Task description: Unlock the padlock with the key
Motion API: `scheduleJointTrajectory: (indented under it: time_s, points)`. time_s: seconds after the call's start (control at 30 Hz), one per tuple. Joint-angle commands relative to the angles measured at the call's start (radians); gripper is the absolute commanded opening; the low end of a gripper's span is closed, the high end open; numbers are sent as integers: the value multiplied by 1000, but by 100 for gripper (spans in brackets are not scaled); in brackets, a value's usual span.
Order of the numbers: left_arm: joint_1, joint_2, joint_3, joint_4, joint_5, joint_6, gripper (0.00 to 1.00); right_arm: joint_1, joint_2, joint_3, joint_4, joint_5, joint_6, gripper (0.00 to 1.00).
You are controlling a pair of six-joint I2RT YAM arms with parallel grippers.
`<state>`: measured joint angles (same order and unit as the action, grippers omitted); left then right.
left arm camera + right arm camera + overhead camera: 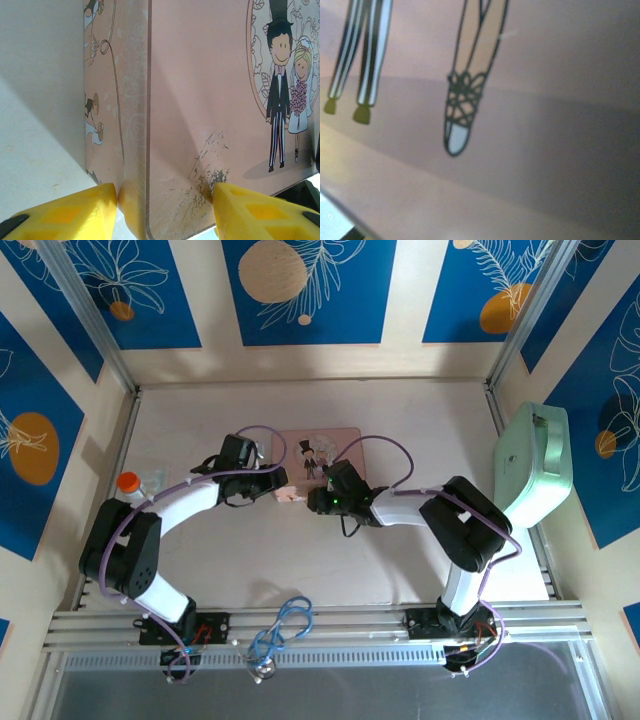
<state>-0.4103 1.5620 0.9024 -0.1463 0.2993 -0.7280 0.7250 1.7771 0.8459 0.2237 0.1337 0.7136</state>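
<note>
**Left wrist view.** Nearest the lens are the yellow fingertips (pixel 107 202) of the left end effector (pixel 165 197). They straddle a corner of the pink box (pixel 200 100), with one pad against each side. It appears to be clamped on that corner to brace the box. The lid carries a cartoon groom and bride (pixel 285 95), and the paint by the right-hand pad is scratched. No brand or legible writing is present.

**Right wrist view.** The lid sits very close and blurred, showing striped trouser legs (pixel 360 60) and a laced shoe (pixel 462 105).

**Top external view.** The box lies flat at mid-tabletop (pixel 400 570). The right end effector (pixel 315 500) sits at the box's near edge, facing the left one. Whether it is open or closed cannot be determined. The padlock is hidden and is judged to hang at that near edge, under the two end effectors. The key cannot be made out. A blue cord (pixel 285 625) lies on the near rail.

**Procedure.**
1. Hold the box rigid with the left end effector.
2. Align the key with the keyway axis.
3. Seat the key fully before turning.
4. Apply no side load, because a tiny lock may swing on its hasp.
</note>
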Motion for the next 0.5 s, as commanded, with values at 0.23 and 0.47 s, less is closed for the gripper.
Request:
scheduleJointTrajectory:
  time_s: [0.23,0.47]
  points:
    - [1,22,16,-40,-29,-2,50,-4,0,-15,-77,-6,29,12]
    - [13,21,4,-32,-29,-13,49,-7,-18,-39,-50,-25,30,9]
